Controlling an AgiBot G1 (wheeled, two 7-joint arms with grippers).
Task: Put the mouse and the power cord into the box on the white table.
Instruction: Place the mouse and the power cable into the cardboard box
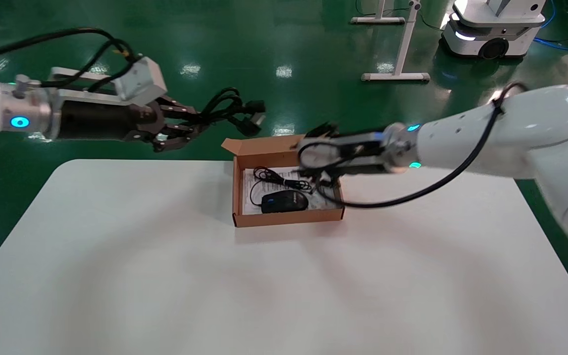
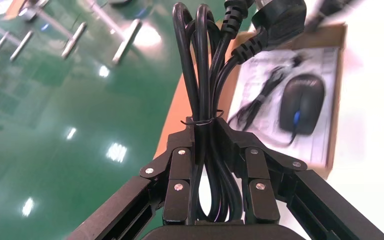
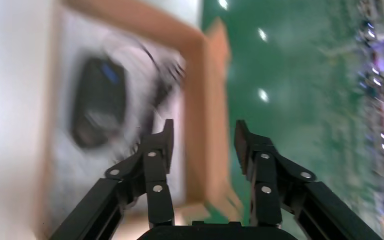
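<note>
The black mouse [image 1: 284, 201] lies in the brown cardboard box [image 1: 289, 217] on a white printed sheet, its thin cable coiled beside it. The box stands near the far edge of the white table [image 1: 165, 276]. My left gripper [image 1: 193, 127] hangs above the floor beyond the table's far edge, left of the box, shut on the bundled power cord [image 1: 230, 111]. In the left wrist view the power cord [image 2: 200, 75] runs out between the jaws of my left gripper [image 2: 205, 131], with the mouse [image 2: 302, 102] beyond. My right gripper [image 1: 316, 158] hovers open and empty over the box's far right side. The right wrist view shows my right gripper [image 3: 203, 137] straddling the box wall [image 3: 205, 100], the mouse [image 3: 100, 100] to one side.
The box's flap lid [image 1: 259, 144] stands open at its far side. Green floor lies beyond the table, with a white stand [image 1: 402, 49] and another robot's base [image 1: 493, 29] far off at the back right. The table's near half is bare white surface.
</note>
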